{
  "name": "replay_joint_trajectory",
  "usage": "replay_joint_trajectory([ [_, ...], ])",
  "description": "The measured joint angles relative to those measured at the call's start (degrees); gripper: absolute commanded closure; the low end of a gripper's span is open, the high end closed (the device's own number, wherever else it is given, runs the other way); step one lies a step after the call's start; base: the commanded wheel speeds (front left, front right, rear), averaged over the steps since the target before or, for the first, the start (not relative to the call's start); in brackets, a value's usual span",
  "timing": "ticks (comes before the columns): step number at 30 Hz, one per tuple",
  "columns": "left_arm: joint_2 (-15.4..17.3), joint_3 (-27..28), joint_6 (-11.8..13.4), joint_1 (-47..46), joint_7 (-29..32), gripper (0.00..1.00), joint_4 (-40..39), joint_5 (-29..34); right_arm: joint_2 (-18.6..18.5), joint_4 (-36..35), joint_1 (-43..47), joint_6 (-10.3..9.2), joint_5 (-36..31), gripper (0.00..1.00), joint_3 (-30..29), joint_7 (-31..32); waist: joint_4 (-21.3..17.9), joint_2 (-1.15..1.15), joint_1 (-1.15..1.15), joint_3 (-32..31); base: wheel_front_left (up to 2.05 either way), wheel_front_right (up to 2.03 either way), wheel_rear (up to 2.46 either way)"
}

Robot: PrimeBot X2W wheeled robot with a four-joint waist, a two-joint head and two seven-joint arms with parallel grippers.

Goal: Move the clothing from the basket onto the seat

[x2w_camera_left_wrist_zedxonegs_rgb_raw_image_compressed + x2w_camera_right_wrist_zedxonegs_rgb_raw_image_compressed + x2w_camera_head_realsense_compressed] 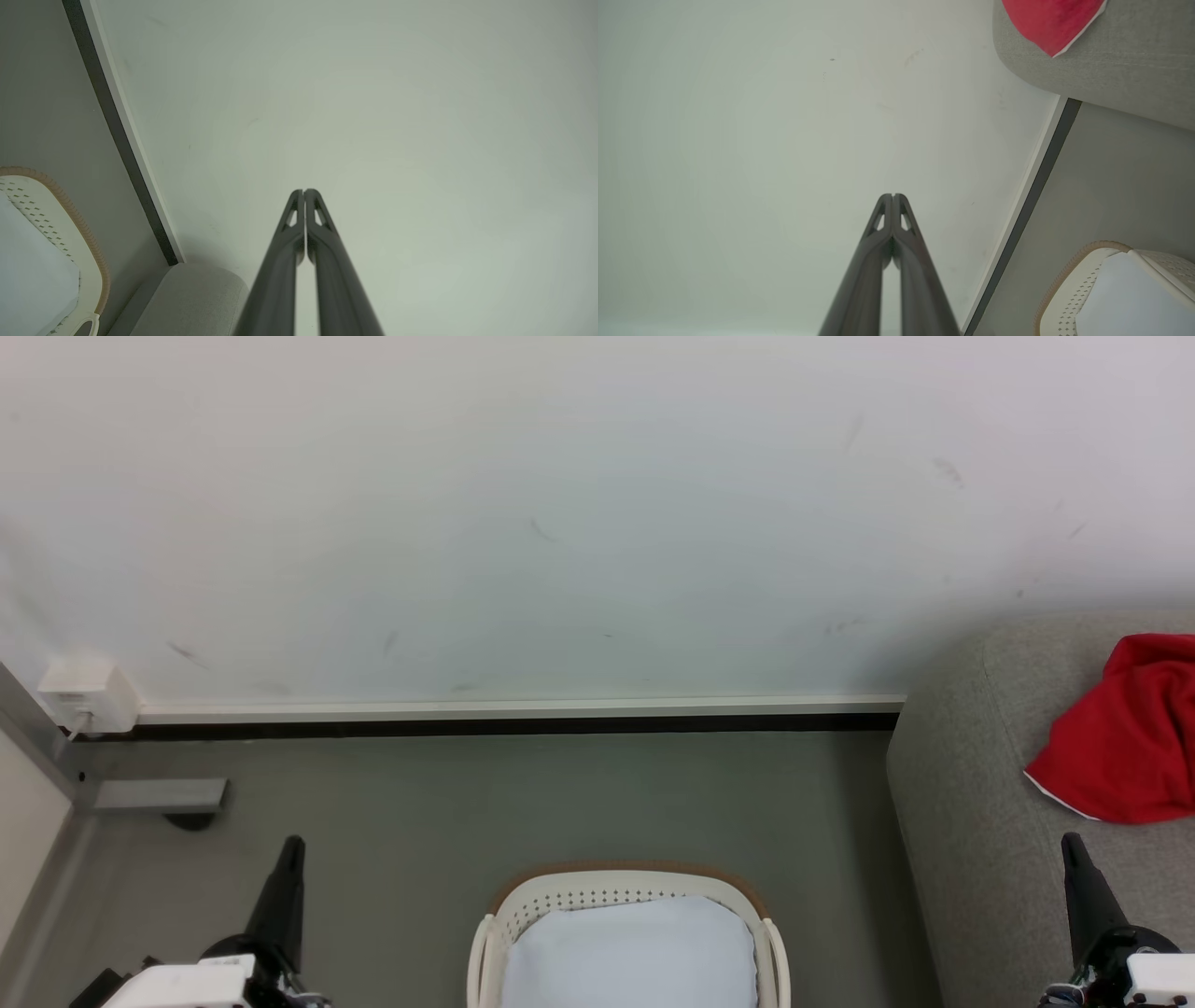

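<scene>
Clothing (1120,737) on seat (971,840); pale cloth (630,952) in basket (560,899); L fingers (280,261), R fingers (864,270) pressed together.

A scuffed white wall (597,504) meets grey floor (560,803) along a dark baseboard (513,726); a white wall box (86,695) sits at nine o'clock.

The clothing (1125,737) lies on the seat (971,840), right of the basket (597,899) holding a cloth (630,957).

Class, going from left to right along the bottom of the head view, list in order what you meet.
In order: left claw → basket, with a pale cloth inside → seat → right claw.
</scene>
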Motion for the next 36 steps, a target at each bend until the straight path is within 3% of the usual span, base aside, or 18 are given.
replay_joint_trajectory([
  [36,0.0,0.0,0.0,-0.01,-0.01,1.0,-0.01,0.0,0.01,0.0,0.0,0.0,0.0,1.0,-0.02,0.0,0.0,0.0,0.0,0.0,0.0,0.0,0.0],
])
